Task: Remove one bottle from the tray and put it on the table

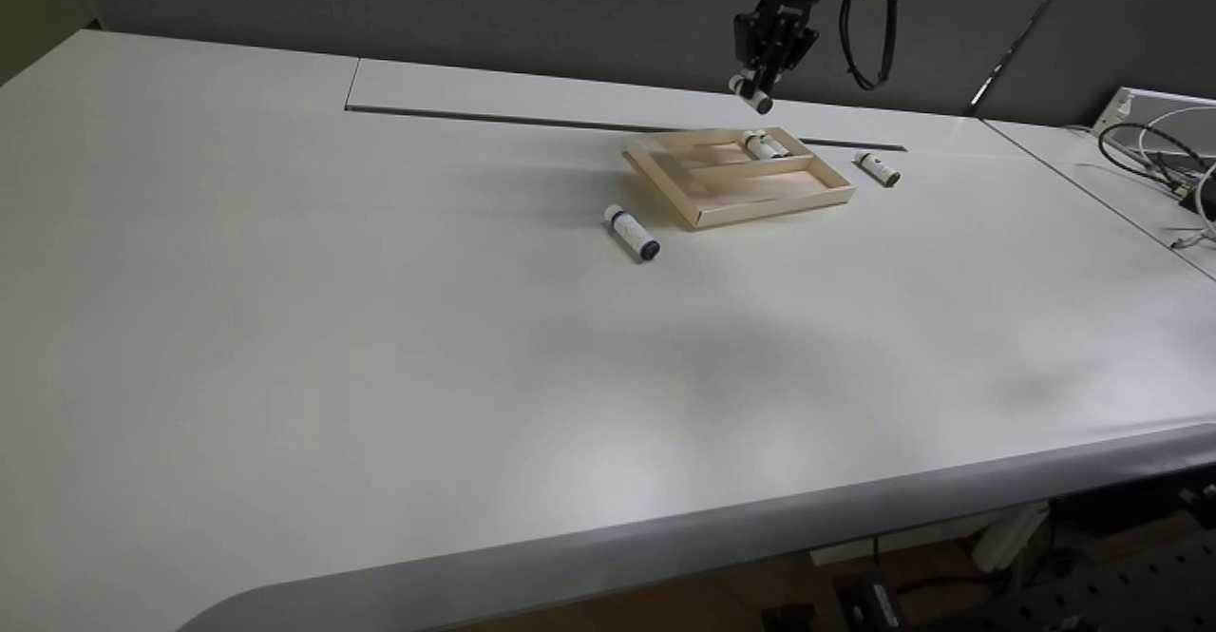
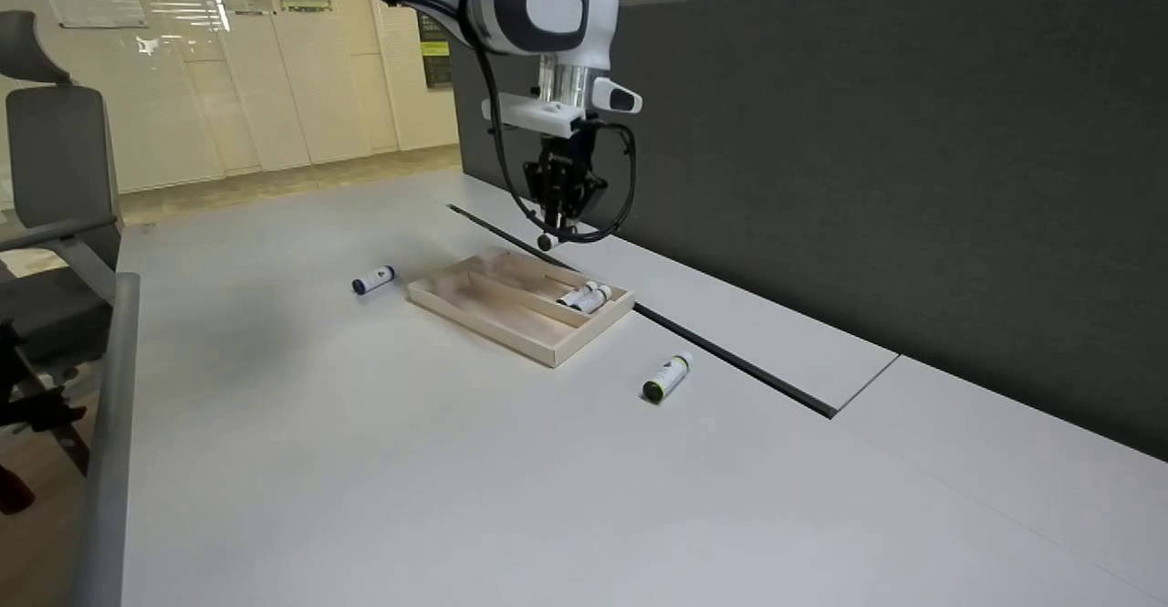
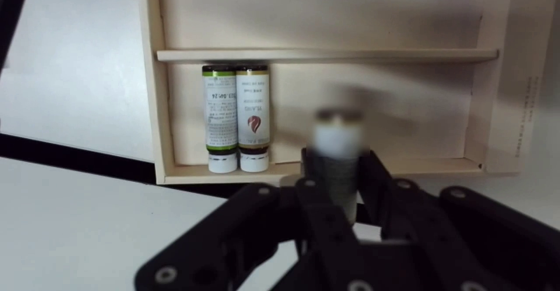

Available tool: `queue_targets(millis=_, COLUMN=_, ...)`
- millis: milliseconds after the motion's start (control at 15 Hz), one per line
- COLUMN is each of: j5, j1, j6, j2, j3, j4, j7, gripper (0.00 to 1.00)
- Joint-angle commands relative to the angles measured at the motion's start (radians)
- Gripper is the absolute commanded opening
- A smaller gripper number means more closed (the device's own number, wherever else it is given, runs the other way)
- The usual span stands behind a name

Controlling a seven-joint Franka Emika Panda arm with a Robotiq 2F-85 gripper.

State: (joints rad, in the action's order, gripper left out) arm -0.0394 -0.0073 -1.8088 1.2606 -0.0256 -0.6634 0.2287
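Note:
My gripper point(image 1: 763, 83) is shut on a small white bottle with a dark end point(image 1: 749, 94) and holds it in the air above the back edge of the tray. The gripper point(image 2: 559, 224) and held bottle point(image 2: 547, 242) also show in an exterior view. In the wrist view the held bottle point(image 3: 337, 140) is blurred between the fingers point(image 3: 337, 164). The pale wooden tray point(image 1: 774, 210) has a divider point(image 3: 328, 55). Two similar bottles, one green-banded point(image 3: 220, 111) and one tan-banded point(image 3: 253, 107), lie side by side in one compartment. The white table point(image 1: 380, 328) lies beneath.
A blue-banded bottle point(image 1: 632, 233) lies on the table beside the tray. A green-banded bottle point(image 2: 667, 377) lies on the table on the tray's opposite side. A dark strip point(image 2: 730, 361) runs behind the tray. A grey partition point(image 2: 867, 178) stands along the table's back.

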Motion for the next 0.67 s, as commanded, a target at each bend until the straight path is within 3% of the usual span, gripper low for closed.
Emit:
queue_targets(millis=0, j5=-0.007, j1=0.0, j6=-0.027, j2=-0.118, j3=-0.013, j4=-0.189, j7=0.017, gripper=0.07)
queue_targets(millis=600, j5=0.011, j1=-0.013, j6=-0.224, j2=-0.351, j3=-0.029, j4=-0.589, j7=0.075, gripper=0.07)
